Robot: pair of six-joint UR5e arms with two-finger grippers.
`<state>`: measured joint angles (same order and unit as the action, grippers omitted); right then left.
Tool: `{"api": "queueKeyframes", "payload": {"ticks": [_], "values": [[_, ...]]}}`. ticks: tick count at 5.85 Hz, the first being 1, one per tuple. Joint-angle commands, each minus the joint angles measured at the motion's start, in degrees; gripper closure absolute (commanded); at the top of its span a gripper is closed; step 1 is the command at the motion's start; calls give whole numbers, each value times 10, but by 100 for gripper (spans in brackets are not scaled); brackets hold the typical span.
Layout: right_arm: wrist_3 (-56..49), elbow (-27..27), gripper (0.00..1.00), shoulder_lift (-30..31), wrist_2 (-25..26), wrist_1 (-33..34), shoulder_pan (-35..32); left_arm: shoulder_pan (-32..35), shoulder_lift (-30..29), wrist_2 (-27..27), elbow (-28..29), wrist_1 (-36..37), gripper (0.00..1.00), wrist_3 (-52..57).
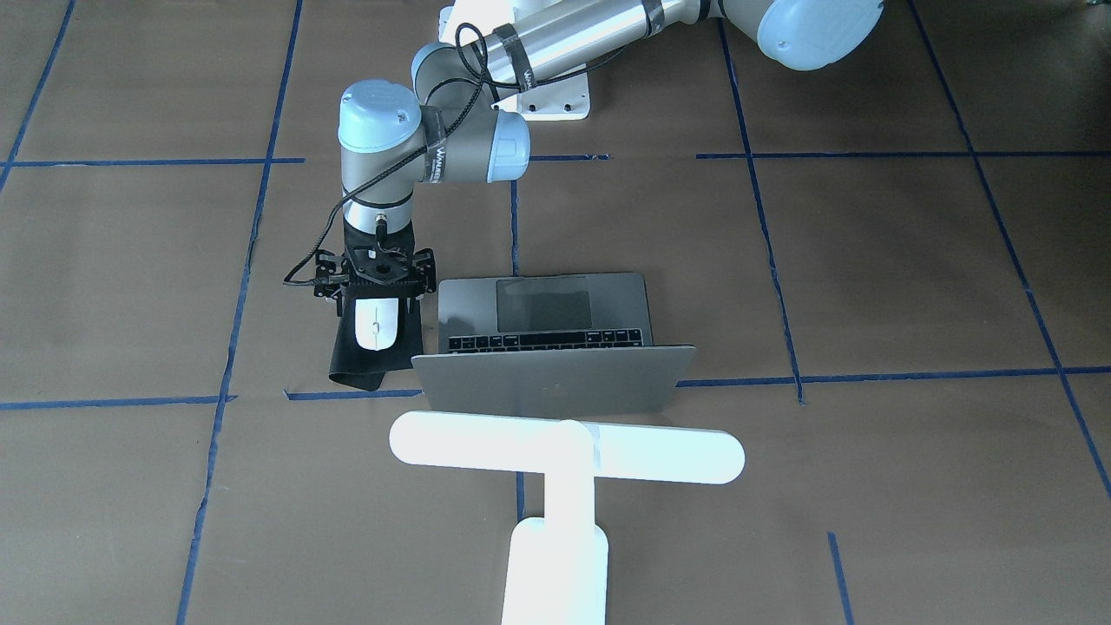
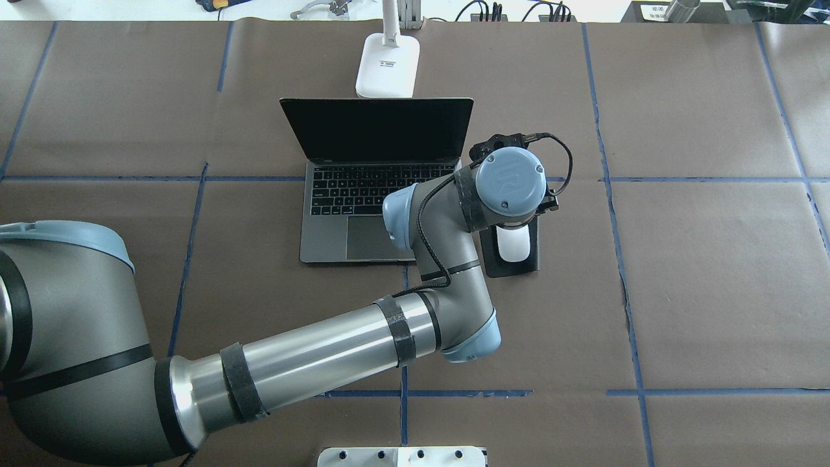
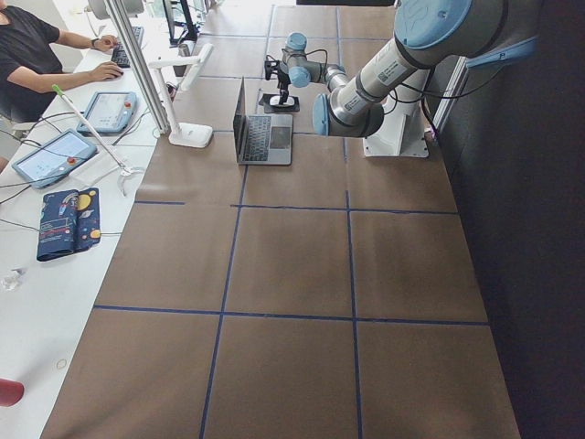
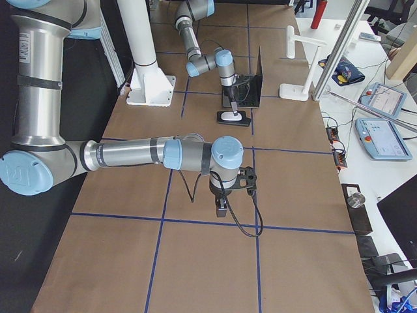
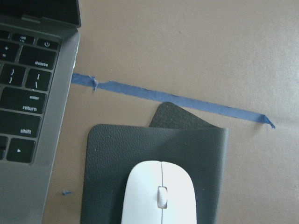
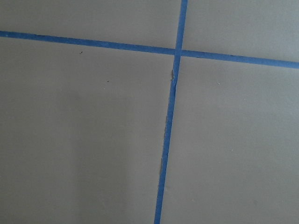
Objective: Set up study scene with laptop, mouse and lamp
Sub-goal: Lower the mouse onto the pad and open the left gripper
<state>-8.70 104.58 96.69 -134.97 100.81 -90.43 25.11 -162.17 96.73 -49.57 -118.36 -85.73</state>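
Note:
The grey laptop (image 1: 555, 334) (image 2: 363, 194) stands open mid-table, screen facing the robot. Behind it stands the white T-shaped lamp (image 1: 564, 451) (image 2: 387, 65). The white mouse (image 1: 376, 323) (image 2: 514, 245) (image 5: 159, 191) lies on a black mat (image 1: 360, 369) (image 5: 112, 158) beside the laptop's right side. My left gripper (image 1: 378, 297) hangs at a slight tilt over the mouse's robot-side end, open, its fingers spread either side of it. My right gripper (image 4: 221, 207) points down over bare table far to the right, and I cannot tell whether it is open or shut.
One far corner of the mat is folded over, near a blue tape line (image 5: 187, 100). The white robot pedestal (image 1: 555, 95) sits at the table's robot side. A person (image 3: 27, 55) sits at a side desk with tablets (image 3: 55, 155) beyond the lamp.

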Motion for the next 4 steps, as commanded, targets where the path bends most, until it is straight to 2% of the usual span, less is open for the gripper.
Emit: {"api": "queueKeyframes", "payload": {"ticks": [1, 2, 3, 4], "values": [[-1, -5, 0, -5, 1, 0, 0, 26, 21, 75, -32, 13, 0, 1], [-3, -6, 0, -3, 0, 1, 0, 27, 63, 83, -112, 51, 0, 3], [-2, -7, 0, -1, 1, 1, 0, 29, 118, 89, -217, 111, 0, 8], [-6, -32, 0, 0, -1, -9, -17, 40, 195, 127, -335, 155, 0, 21]]}}
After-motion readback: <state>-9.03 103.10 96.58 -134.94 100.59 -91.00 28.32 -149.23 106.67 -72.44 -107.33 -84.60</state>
